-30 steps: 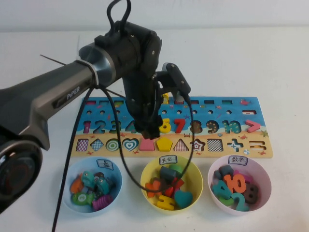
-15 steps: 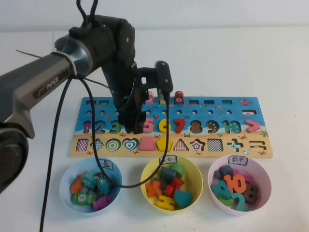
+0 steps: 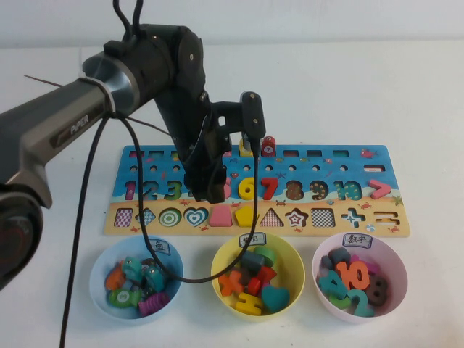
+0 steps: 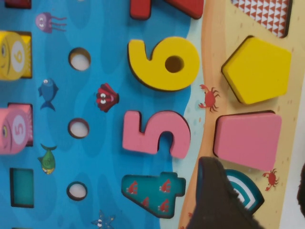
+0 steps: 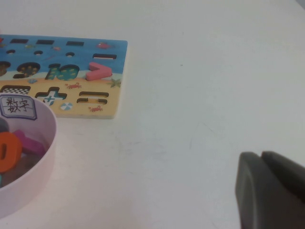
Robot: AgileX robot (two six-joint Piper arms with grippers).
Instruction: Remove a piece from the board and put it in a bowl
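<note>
The left claw (image 3: pixel 210 194) is poised, fingers apart, above the pink piece (image 3: pixel 220 215) at the board's (image 3: pixel 377 221) six o'clock strip; right claw (image 5: pixel 271 191), closed, is parked clear over the table (image 5: pixel 200 71).

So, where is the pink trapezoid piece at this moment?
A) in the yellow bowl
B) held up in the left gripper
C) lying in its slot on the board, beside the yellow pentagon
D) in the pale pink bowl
C: the pink trapezoid lies flat in the board, next to the yellow pentagon. The left gripper hangs above it; the right gripper is off to the side over the table.

White table (image 3: pixel 406 87) with puzzle board (image 3: pixel 377 163) and three bowls.
</note>
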